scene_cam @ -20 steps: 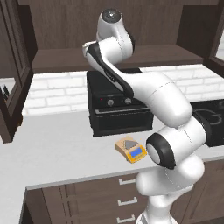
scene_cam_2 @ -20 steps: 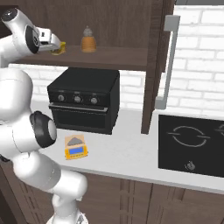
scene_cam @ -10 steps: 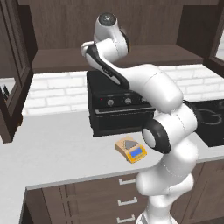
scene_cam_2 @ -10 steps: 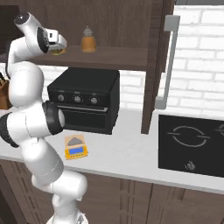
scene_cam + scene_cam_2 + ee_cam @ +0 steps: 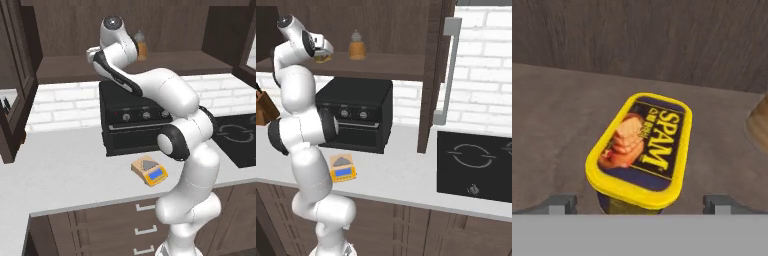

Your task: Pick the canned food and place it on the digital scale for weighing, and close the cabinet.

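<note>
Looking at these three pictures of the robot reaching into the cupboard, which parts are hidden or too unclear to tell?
- Canned food: lower body cut off by the hand view's bottom band; in the left base view the arm covers it.
- Gripper: fingertips barely show, grip unclear.
- Digital scale: display too small to read.
- Orange bottle: label too small.
</note>
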You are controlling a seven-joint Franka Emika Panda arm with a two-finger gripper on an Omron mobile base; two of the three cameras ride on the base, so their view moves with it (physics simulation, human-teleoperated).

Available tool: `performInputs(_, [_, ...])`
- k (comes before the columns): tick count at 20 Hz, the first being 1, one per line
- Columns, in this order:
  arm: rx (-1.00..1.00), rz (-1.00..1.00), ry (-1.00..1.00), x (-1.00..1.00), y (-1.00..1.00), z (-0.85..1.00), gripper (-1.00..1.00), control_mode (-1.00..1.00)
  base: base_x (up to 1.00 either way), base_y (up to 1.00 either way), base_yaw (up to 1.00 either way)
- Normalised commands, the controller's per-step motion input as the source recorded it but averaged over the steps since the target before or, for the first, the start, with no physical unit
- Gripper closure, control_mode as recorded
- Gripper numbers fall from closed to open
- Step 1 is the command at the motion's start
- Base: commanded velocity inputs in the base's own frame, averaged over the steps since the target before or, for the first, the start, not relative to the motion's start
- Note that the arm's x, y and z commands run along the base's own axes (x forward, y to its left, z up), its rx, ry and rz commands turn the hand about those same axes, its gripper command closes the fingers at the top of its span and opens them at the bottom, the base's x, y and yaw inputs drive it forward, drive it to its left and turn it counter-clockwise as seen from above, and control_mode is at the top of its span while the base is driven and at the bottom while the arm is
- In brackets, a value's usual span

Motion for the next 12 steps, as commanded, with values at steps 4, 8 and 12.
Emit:
performInputs(4, [-0.01, -0.03, 0.00, 0.47, 0.06, -0.03, -1.00, -1.00, 0.00, 0.00, 0.00])
performInputs(8, [0.00, -0.01, 0.00, 0.29, 0.01, -0.12, -1.00, -1.00, 0.00, 0.00, 0.00])
performInputs(12, [0.00, 0.00, 0.00, -0.08, 0.00, -0.29, 1.00, -1.00, 0.00, 0.00, 0.00])
